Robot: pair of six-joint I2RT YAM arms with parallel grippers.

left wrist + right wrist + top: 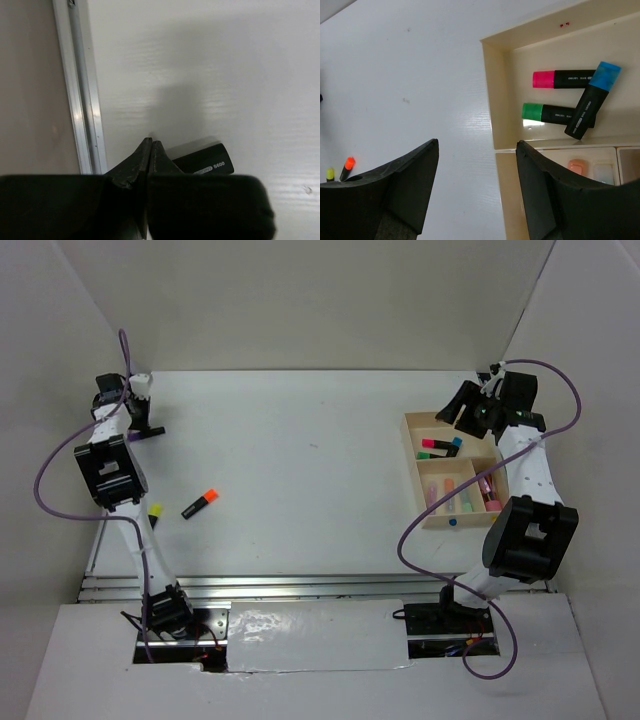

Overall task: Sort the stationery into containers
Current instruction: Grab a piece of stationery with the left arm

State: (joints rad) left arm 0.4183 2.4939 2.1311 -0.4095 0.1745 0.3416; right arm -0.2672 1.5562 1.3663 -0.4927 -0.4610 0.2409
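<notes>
The wooden tray stands at the right. Its far compartment holds pink-capped, green-capped and blue-capped markers; the near compartments hold pale and pink ones. My right gripper is open and empty above the tray's far left corner. My left gripper is shut with nothing between the jaws, at the far left of the table. A black marker lies just beside its right finger. An orange-capped marker and a yellow-capped one lie at the left.
An aluminium rail runs along the table's left edge, close to my left gripper. White walls enclose the table at the back and sides. The yellow-capped marker is partly hidden by the left arm.
</notes>
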